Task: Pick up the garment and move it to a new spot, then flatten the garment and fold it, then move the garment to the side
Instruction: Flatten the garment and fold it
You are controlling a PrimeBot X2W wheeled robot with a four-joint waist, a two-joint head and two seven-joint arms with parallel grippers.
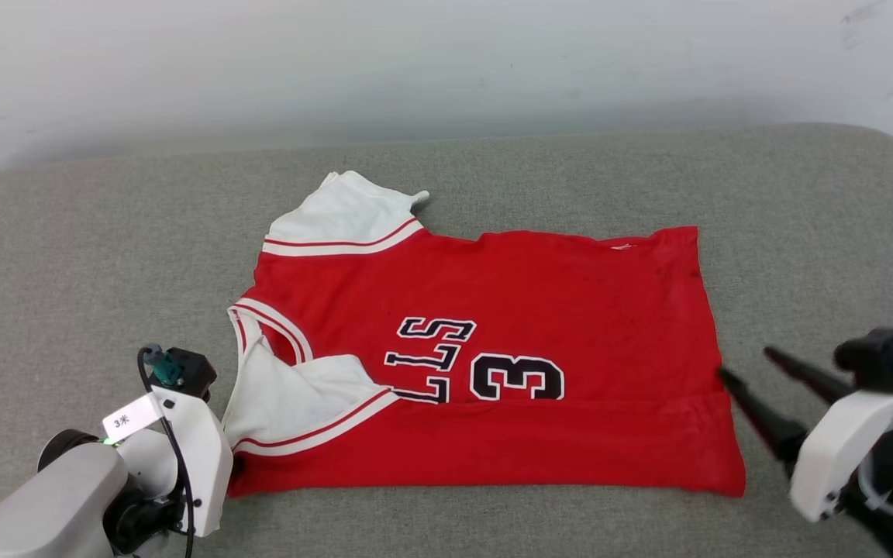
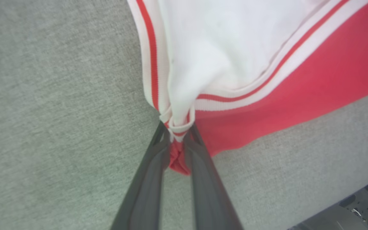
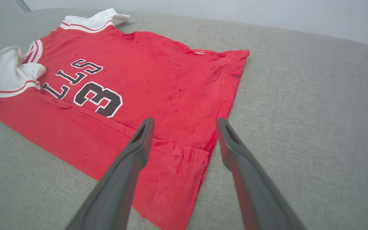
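The garment (image 1: 532, 294) is a red jersey with white sleeves, lying mostly flat on the grey padded surface with its near long edge folded over as far as the "3". In the left wrist view my left gripper (image 2: 177, 131) is shut on the garment (image 2: 299, 89), pinching bunched striped trim and red cloth at its near-left corner. The left wrist housing (image 1: 183, 442) covers that corner in the head view. My right gripper (image 1: 745, 363) stands open just off the garment's right edge; in the right wrist view its fingers (image 3: 184, 123) straddle that edge of the garment (image 3: 158, 80).
The grey padded surface (image 1: 67, 256) extends well beyond the garment on all sides. A pale wall (image 1: 446, 62) stands behind it. In the left wrist view the surface's near edge (image 2: 347, 201) drops off to a dark area with cables.
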